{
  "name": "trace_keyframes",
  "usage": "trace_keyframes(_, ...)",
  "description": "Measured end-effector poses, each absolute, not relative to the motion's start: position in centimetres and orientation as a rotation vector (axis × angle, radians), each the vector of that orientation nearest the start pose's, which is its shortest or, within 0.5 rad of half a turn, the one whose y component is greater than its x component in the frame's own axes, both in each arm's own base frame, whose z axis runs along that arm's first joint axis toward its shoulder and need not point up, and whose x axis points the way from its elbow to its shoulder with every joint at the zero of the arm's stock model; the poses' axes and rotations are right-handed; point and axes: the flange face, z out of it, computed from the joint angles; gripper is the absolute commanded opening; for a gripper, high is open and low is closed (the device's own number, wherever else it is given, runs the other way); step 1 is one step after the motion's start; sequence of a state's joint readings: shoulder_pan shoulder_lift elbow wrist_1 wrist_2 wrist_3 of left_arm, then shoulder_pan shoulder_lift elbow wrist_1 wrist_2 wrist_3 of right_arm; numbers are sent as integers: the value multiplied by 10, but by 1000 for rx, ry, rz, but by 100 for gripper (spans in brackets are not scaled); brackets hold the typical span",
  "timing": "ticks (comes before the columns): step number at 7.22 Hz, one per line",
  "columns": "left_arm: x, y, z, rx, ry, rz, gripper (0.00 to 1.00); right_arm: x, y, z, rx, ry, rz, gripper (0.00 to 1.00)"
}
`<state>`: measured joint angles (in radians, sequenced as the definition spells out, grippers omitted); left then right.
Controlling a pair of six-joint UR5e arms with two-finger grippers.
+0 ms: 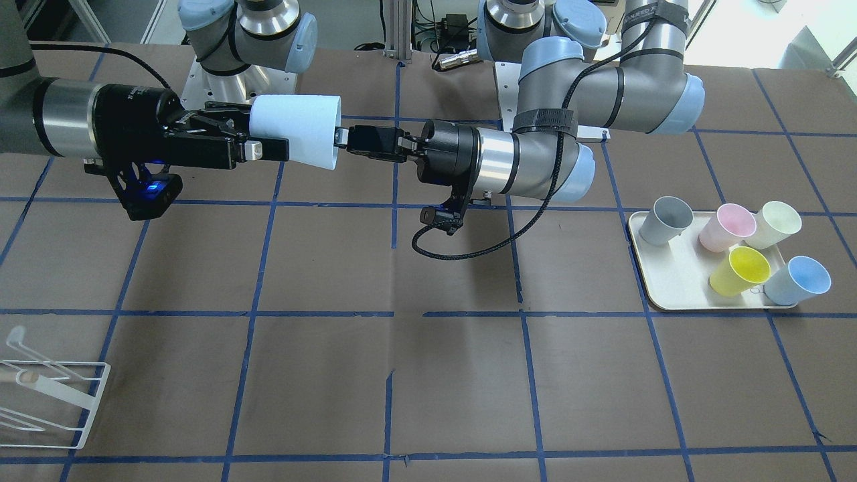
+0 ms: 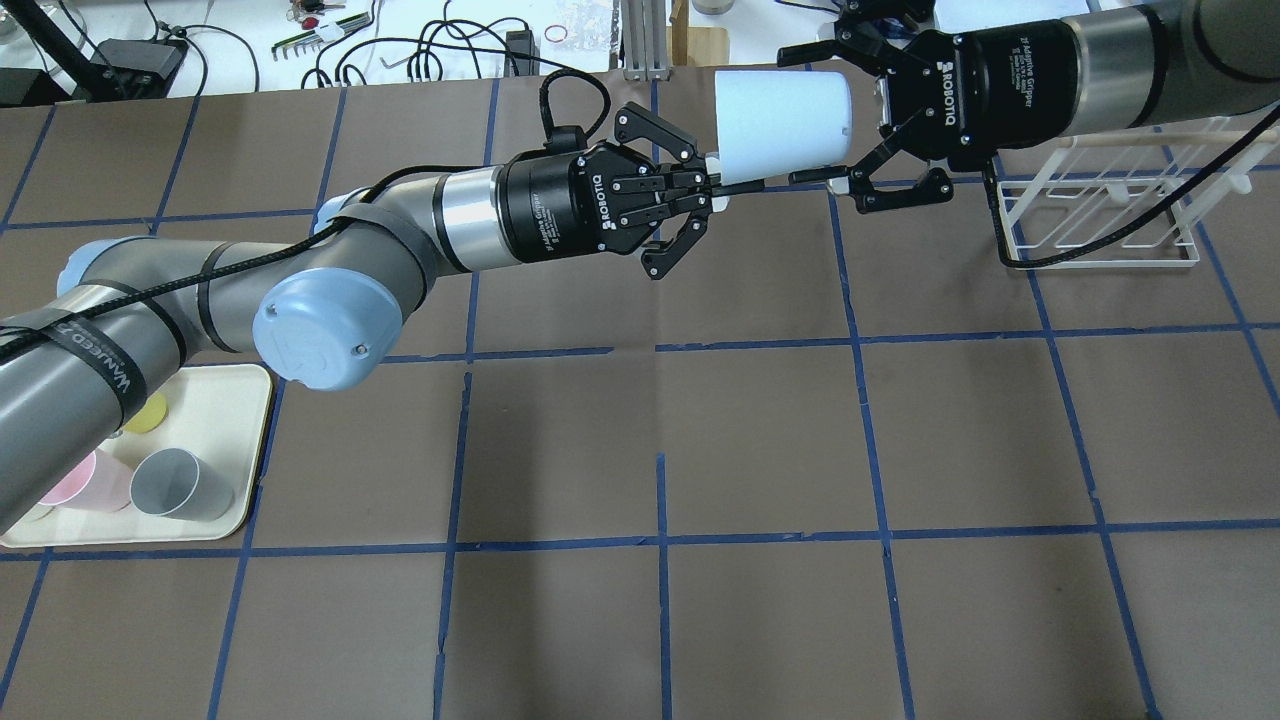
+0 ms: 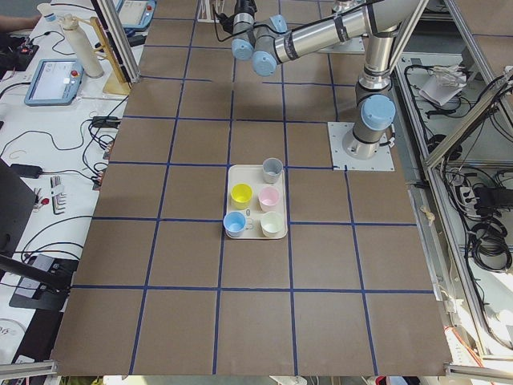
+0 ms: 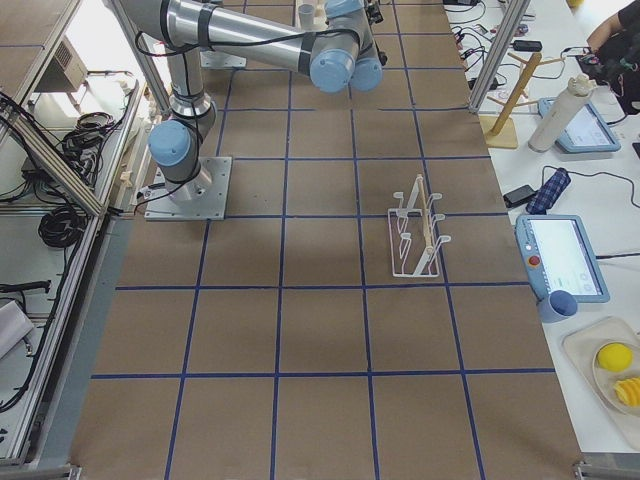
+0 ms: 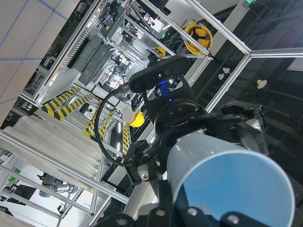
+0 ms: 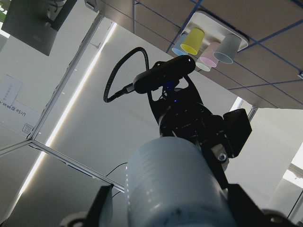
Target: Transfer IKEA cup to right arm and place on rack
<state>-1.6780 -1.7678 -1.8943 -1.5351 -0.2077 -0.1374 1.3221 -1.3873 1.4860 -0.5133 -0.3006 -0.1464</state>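
The pale blue IKEA cup (image 1: 294, 130) lies on its side in the air between both grippers, above the table's far middle (image 2: 785, 120). My left gripper (image 1: 343, 138), on the arm with the black strap, is shut on the cup's wide rim (image 2: 712, 192); the cup's open mouth fills the left wrist view (image 5: 232, 184). My right gripper (image 2: 800, 115) is open, its fingers straddling the cup's narrow base with small gaps on both sides in the right wrist view (image 6: 175, 184). The white wire rack (image 2: 1100, 210) stands on the table under the right arm.
A cream tray (image 1: 669, 281) near the left arm's elbow holds a second pale blue cup (image 1: 800, 280), a yellow cup (image 1: 740, 270), a grey cup (image 1: 664, 219), a pink cup (image 1: 726, 226) and a cream cup (image 1: 775, 224). The brown table has blue tape lines.
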Motion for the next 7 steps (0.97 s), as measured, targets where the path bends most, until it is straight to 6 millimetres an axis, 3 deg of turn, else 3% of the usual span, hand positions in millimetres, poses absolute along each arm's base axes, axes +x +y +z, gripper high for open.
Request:
trace_keyframes(2,-285,-494,356,428,-1340,-530,0,103,-523,439,840,1540,785,51)
trace_keyframes(3,-285,-494,357,424,-1341,-526,48,102,-523,438,841,1539,786,50)
trace_keyframes(4,-285,-494,358,420,-1341,-524,60,101,-524,438,843,1538,786,50)
trace_keyframes(5,-286,-494,359,421,-1342,-531,66,100,-525,439,843,1539,782,50)
trace_keyframes(7,-285,-495,365,440,-1338,-557,69,98,-527,443,838,1544,772,48)
